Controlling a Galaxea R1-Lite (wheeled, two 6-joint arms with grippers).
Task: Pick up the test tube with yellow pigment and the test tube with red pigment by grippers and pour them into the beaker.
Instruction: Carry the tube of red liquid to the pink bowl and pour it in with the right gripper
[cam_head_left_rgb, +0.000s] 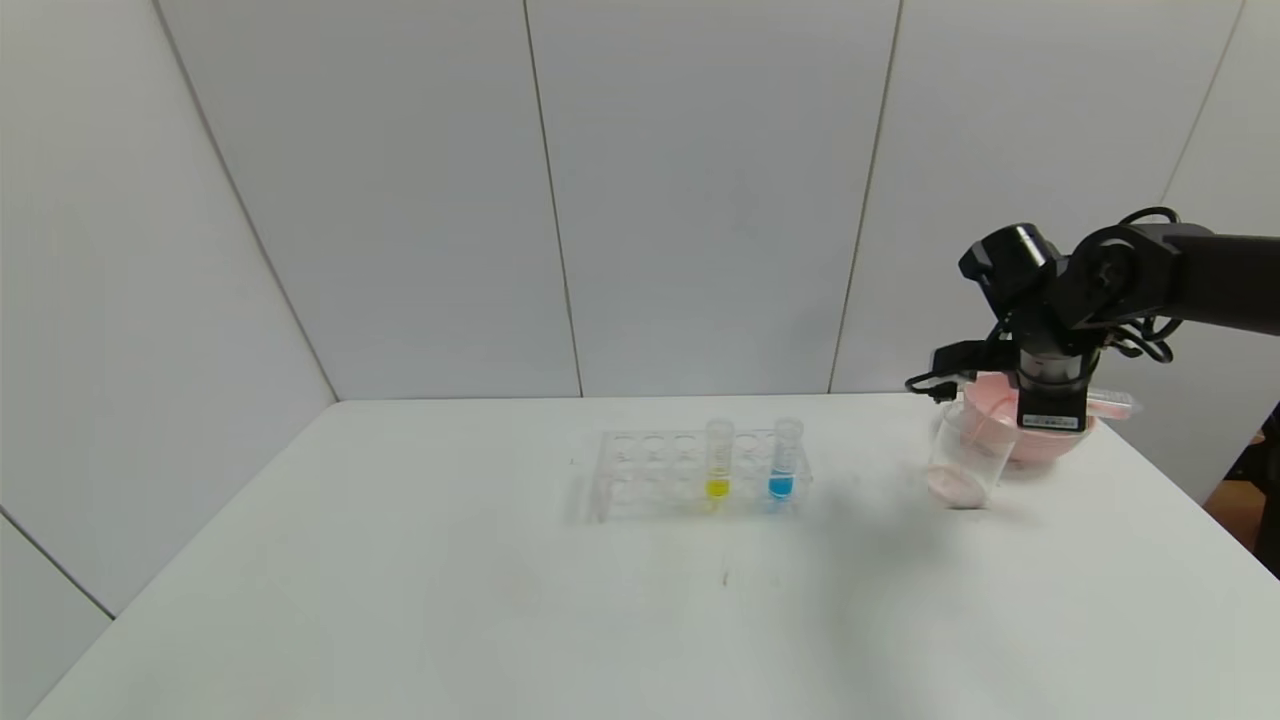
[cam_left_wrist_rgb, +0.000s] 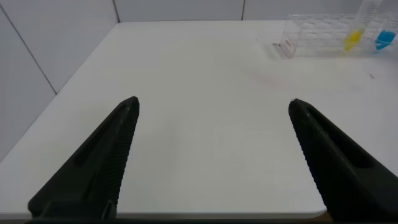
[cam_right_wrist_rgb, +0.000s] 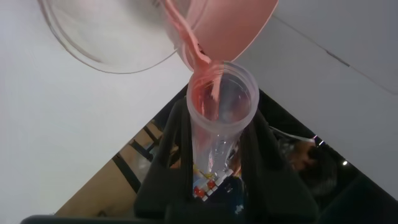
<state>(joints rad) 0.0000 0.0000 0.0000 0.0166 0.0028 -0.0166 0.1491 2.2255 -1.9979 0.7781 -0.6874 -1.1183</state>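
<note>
Right gripper (cam_right_wrist_rgb: 214, 165) clamped on the red tube (cam_right_wrist_rgb: 221, 112) – tipped over the beaker (cam_head_left_rgb: 965, 462), pouring. Left gripper (cam_left_wrist_rgb: 211, 155) parked, jaws wide, holding nothing. Next, yellow tube (cam_head_left_rgb: 718, 460): light, slick, fragile – best gripped mid-body, gently.

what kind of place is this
Probably a mock chemistry bench: a clear plastic tube rack holding yellow-liquid and blue-liquid tubes, plus a clear straight-sided beaker, on a plain white table.

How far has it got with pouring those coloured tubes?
In hand: the right hand tips the red-pigment tube over the beaker, red liquid streaming out. Left: the yellow tube stands part-full in the rack. Nothing looks finished.
</note>
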